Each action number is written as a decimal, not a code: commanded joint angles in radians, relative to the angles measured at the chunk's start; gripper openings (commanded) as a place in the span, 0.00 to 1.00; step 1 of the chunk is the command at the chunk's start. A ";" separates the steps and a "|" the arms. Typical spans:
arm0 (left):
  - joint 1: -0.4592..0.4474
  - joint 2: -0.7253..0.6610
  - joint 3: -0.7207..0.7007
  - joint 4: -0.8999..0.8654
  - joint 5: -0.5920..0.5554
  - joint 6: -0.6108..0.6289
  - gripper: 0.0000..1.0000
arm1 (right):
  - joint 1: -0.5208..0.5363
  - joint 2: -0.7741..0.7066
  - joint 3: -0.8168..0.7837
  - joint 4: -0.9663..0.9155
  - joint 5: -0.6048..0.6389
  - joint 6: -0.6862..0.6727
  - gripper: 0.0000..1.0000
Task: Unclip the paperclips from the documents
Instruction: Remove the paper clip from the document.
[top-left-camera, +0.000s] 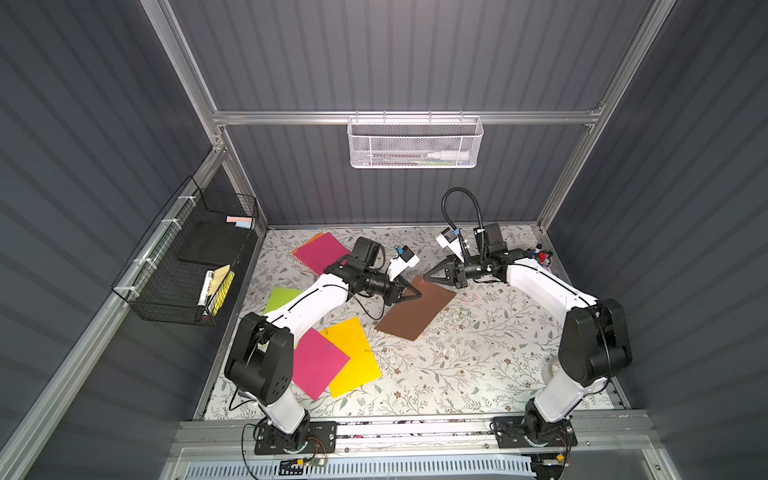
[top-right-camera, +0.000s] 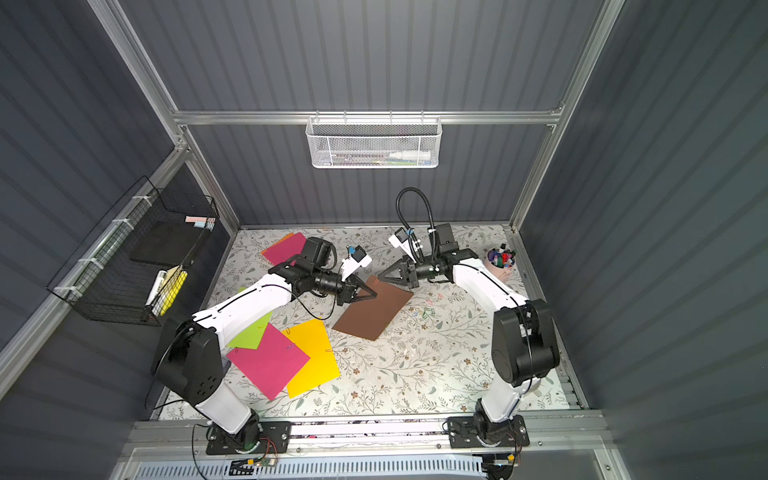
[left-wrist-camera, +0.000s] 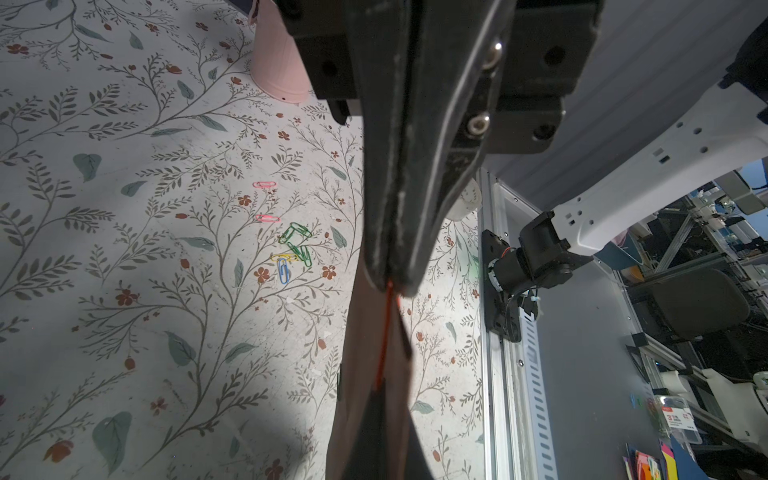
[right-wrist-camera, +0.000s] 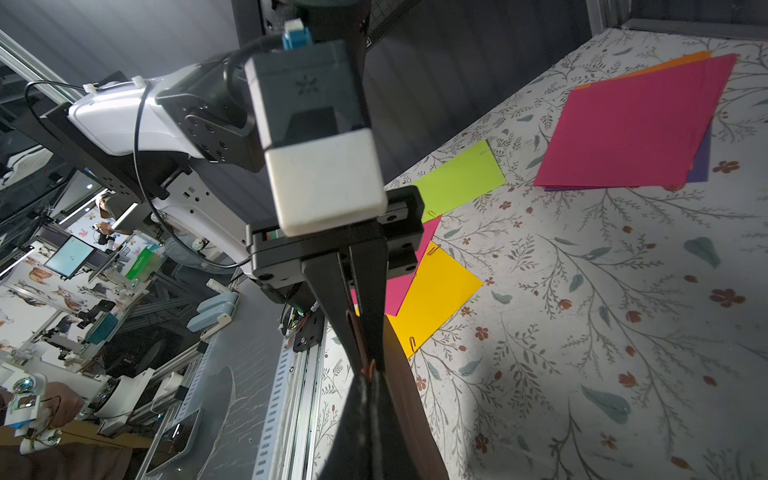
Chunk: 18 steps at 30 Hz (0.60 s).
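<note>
Just toward 12 o'clock from the middle of the floral counter (top-left-camera: 478, 365), the brown document (top-left-camera: 419, 313) hangs in the air, held by one corner. The left tool (top-left-camera: 417, 293) has its jaws closed flat on that corner, and the left wrist view shows the paper pinched between its fingertips (left-wrist-camera: 388, 274). The orange paperclip (top-left-camera: 422, 281) sits on the same corner. The right tool (top-left-camera: 427, 277) meets it tip to tip from 2 o'clock, with its jaws fully closed and apparently nipping the clip's outer end (right-wrist-camera: 368, 369). Loose paperclips (left-wrist-camera: 293, 245) in pink, green, yellow and blue lie on the counter at 3 o'clock of the brown sheet. A pink cup (top-right-camera: 500, 266) stands at 2 o'clock near the counter's back corner. At 7 o'clock, a magenta document (top-left-camera: 318, 365) overlaps a yellow document (top-left-camera: 353, 353). A lime green document (top-left-camera: 280, 299) lies at 9 o'clock, partly under the left arm.
</note>
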 joint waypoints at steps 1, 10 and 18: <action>0.006 -0.014 -0.009 -0.012 0.005 0.000 0.00 | -0.024 -0.013 0.029 0.014 -0.009 0.008 0.00; 0.005 -0.016 -0.018 -0.004 -0.011 -0.005 0.00 | -0.043 -0.011 0.030 0.049 -0.014 0.051 0.00; 0.005 -0.019 -0.029 0.008 -0.021 -0.014 0.00 | -0.051 -0.017 0.027 0.035 -0.020 0.038 0.00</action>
